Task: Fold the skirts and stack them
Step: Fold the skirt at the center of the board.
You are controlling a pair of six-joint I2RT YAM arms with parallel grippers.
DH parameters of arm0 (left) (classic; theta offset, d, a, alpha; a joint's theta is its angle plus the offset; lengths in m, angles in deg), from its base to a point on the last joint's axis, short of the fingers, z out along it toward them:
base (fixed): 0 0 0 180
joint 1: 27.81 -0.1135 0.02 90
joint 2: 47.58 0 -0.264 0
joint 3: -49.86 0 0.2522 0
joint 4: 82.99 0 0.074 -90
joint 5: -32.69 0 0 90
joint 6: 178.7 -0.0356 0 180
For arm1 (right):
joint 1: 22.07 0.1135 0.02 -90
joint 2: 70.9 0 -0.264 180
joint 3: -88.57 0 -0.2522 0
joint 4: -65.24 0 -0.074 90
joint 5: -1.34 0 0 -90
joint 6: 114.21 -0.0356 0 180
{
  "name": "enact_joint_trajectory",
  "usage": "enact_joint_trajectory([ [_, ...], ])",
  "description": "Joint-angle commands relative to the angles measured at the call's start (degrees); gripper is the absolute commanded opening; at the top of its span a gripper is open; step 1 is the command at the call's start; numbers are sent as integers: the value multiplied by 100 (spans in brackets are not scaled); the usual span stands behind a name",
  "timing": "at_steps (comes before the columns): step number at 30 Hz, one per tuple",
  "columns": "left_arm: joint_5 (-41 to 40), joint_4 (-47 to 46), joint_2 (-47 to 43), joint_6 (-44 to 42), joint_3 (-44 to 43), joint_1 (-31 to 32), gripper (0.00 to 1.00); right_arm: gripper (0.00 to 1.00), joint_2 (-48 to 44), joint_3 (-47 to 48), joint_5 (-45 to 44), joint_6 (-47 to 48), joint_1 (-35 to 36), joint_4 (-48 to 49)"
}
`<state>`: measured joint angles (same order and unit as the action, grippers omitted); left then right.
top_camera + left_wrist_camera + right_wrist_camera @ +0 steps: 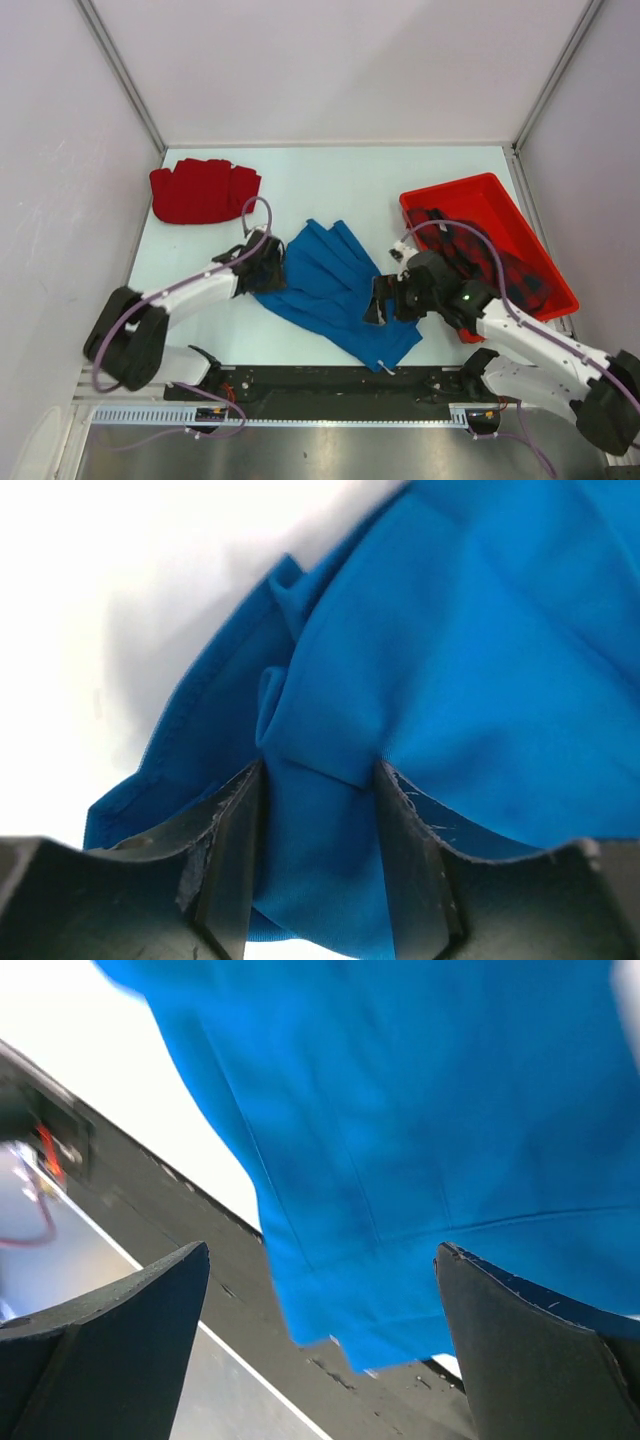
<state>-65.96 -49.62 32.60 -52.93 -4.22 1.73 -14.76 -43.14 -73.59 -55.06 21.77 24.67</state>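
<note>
Left arm (190, 290) and right arm (535, 345): white link shells, black joint housings, black bases. A purple cable (256, 205) runs along each in loose loops. Small green light (463, 297) lit at the right wrist. Fingers (225, 865) matte black, wedge-shaped, inner edges scuffed pale.

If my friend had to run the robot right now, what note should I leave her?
Left gripper: letting go of a fold of the blue skirt at its left edge.
Right gripper: open, over that skirt's near right edge.
Blue skirt lies spread out in the middle; red skirt far left; plaid skirt in the red tray on the right.
Done: nothing stacked yet.
Left: fold the blue one, deal with the others, stack all three.
</note>
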Motion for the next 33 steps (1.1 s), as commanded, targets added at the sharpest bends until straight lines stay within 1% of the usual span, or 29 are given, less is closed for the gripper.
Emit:
enact_joint_trajectory([
  [1,-611,1043,-1082,1256,603,691,56,100,-595,28,-91,-254,-488,-665],
  [2,-690,1175,-1266,1388,691,789,60,100,-630,28,-205,-316,-586,-859],
  [3,-857,1437,-1651,1606,840,842,63,100,-648,37,-363,-403,-665,-1218],
  [4,-884,1535,-1846,1670,885,878,66,100,-657,28,-469,-526,-814,-1422],
  [6,-1059,1755,-2363,1688,911,878,73,100,-666,28,-706,-878,-876,-1878],
  [7,-1156,1800,-2506,1679,877,878,79,100,-727,28,-846,-974,-885,-2020],
  [9,-1436,1844,-2796,1539,658,878,88,100,-806,37,-1276,-1422,-885,-2432],
  [10,-1560,1792,-2850,1417,561,878,96,100,-841,37,-1357,-1572,-885,-2539],
  [11,-1735,1817,-2868,1337,447,869,99,100,-911,37,-1419,-1660,-877,-2636],
  [13,-2122,1705,-2780,1162,34,852,100,100,-964,-33,-1681,-1950,-877,-2830],
  [15,-2150,1555,-2570,941,-334,782,100,100,-1017,-234,-1692,-2230,-885,-2691],
  [17,-1888,1064,-2298,740,-503,667,100,100,-1035,-419,-1569,-2381,-859,-2401],
  [18,-1713,844,-2201,625,-538,632,100,100,-1035,-498,-1299,-2573,-789,-2104],
  [20,-1265,510,-1859,475,-600,457,100,100,-1009,-745,-1244,-2811,-666,-1838],
  [22,-1140,386,-1630,422,-644,290,100,100,-912,-920,-1331,-3127,-385,-1504],
  [25,-903,254,-1278,405,-583,123,100,98,-710,-1079,-1725,-3435,-16,-1082],
  [28,-604,122,-1102,448,-425,52,100,89,-429,-1106,-2051,-3481,151,-555],
  [31,-551,77,-1101,536,-302,52,100,71,-96,-1106,-2219,-3236,56,16],
  [32,-568,95,-1119,580,-258,43,100,60,1,-1080,-2280,-3043,3,305],
  [33,-603,156,-1136,598,-249,43,100,59,246,-1044,-2280,-2910,-76,421],
])
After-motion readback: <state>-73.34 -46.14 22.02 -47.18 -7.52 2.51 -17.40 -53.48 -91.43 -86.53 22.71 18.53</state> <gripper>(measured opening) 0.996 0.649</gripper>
